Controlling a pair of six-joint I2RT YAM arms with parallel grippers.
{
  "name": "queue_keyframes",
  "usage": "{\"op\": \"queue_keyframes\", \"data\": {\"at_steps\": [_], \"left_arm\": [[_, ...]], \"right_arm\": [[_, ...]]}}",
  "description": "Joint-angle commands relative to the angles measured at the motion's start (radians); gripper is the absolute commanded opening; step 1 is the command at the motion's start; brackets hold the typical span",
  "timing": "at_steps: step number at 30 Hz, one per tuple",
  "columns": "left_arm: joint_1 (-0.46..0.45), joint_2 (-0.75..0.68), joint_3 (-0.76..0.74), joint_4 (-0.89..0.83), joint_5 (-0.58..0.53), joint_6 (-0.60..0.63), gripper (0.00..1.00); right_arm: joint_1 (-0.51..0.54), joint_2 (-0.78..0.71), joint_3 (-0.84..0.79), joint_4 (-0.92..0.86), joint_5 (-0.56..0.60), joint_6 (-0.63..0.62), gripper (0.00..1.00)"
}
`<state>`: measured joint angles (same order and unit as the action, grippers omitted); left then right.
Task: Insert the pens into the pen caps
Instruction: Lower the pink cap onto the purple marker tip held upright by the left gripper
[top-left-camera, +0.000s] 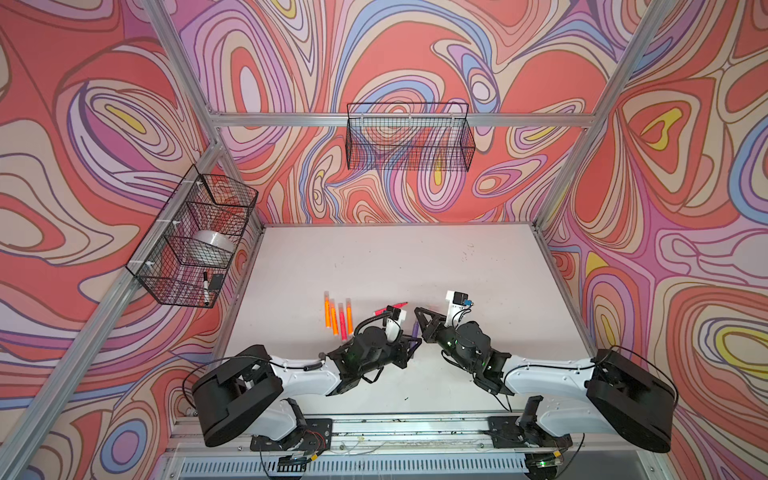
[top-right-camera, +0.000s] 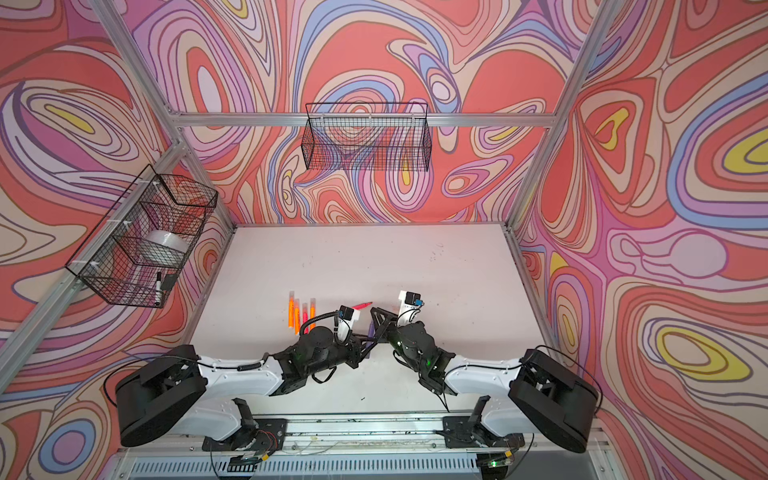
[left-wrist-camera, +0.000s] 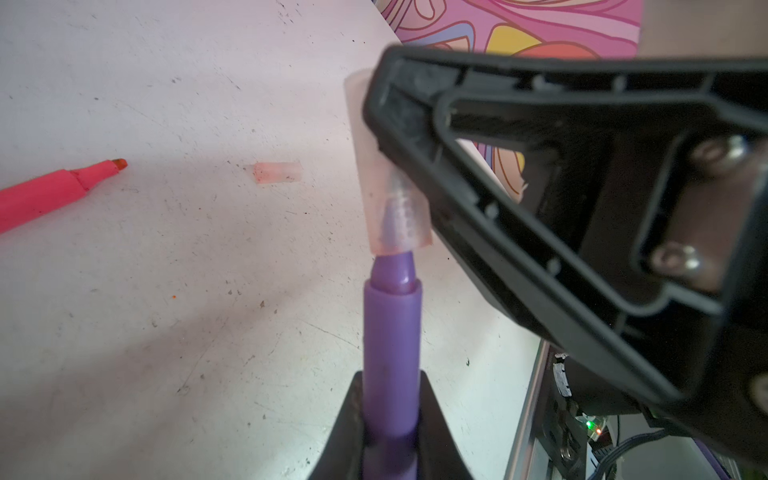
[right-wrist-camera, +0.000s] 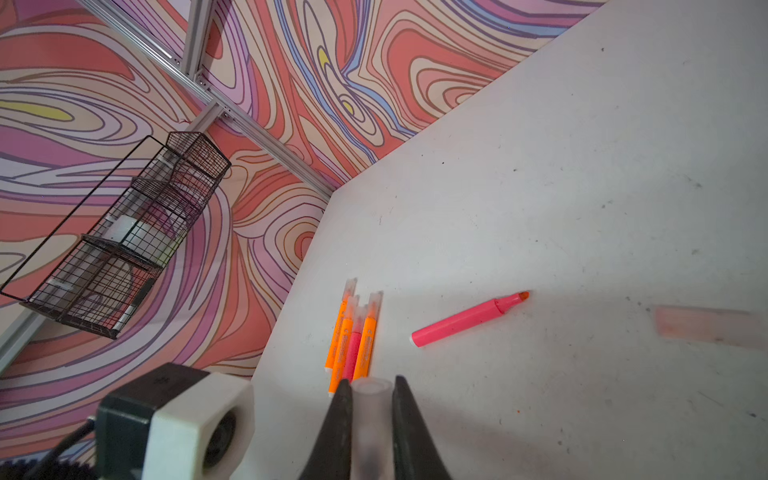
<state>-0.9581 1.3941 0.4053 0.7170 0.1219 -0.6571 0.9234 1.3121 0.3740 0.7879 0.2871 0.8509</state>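
**Tip of the purple pen (left-wrist-camera: 390, 324) sat in the clear cap (left-wrist-camera: 395, 216)**

Nearest me, low and centre in both top views, the left gripper (left-wrist-camera: 390, 374) was pinched round the purple pen. The right gripper (right-wrist-camera: 371, 380) was clamped on the clear cap. In the left wrist view the tip was inside the cap's mouth. Just beyond, on the white table (top-left-camera: 415, 266), lay an uncapped pink pen (right-wrist-camera: 465, 320) with a loose cap (left-wrist-camera: 276, 172) a little off its tip. Left of that, four capped pens (top-left-camera: 341, 320), three orange and one pink, lay side by side. Farthest, at the left edge, hung a wire basket (top-left-camera: 187, 249).
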Motion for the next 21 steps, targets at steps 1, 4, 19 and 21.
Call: {"op": "queue_keyframes", "data": {"at_steps": [1, 4, 19, 21], "left_arm": [[0.001, -0.044, 0.010, 0.008, -0.041, 0.003, 0.00], [0.000, -0.070, 0.019, -0.015, -0.041, 0.020, 0.00], [0.001, -0.179, 0.000, -0.041, 0.005, 0.075, 0.00], [0.000, -0.184, -0.004, -0.041, 0.007, 0.079, 0.00]], "right_arm": [[0.023, -0.003, -0.029, 0.014, -0.026, 0.011, 0.04], [0.038, -0.004, -0.027, 0.012, -0.025, 0.008, 0.06], [0.067, -0.048, -0.048, 0.062, -0.062, -0.023, 0.40], [0.069, -0.060, -0.047, 0.060, -0.063, -0.030, 0.48]]}}
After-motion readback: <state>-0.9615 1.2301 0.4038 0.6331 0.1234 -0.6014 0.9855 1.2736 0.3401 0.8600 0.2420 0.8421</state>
